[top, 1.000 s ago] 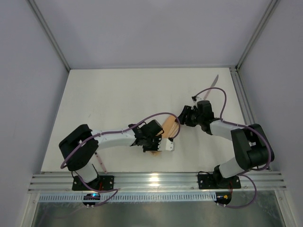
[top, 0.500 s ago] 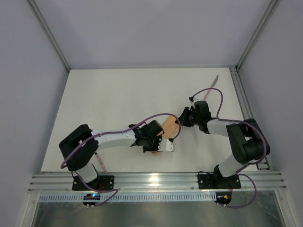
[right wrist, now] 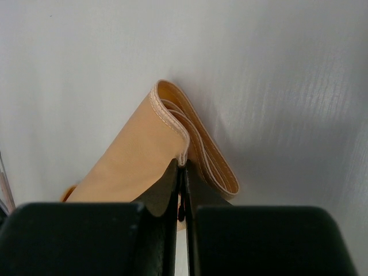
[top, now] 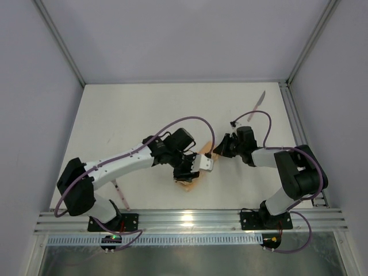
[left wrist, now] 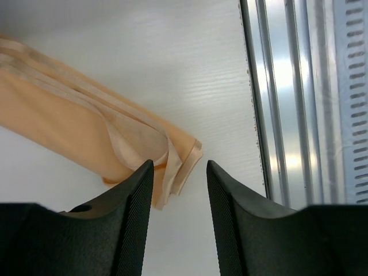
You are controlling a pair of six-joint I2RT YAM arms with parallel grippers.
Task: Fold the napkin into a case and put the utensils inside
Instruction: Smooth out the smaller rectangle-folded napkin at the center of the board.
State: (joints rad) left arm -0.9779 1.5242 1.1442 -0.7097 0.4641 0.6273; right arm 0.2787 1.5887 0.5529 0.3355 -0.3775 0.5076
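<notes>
The napkin lies as a narrow, folded peach-orange strip on the white table, between my two grippers. My left gripper hangs open over its near end. In the left wrist view the layered end of the napkin sits loose between the spread fingers. My right gripper is shut on the hem of the top layer at the far end of the napkin. The knife lies at the back right. The fork lies near the left arm's base.
A slotted metal rail runs along the table's near edge, close to the napkin's near end. Frame posts and grey walls stand at the left, right and back. Purple cables loop over both arms.
My left gripper has opened and let go of the napkin's near end, and its arm has swung up and back. My right gripper has shut on the far end's hem.
</notes>
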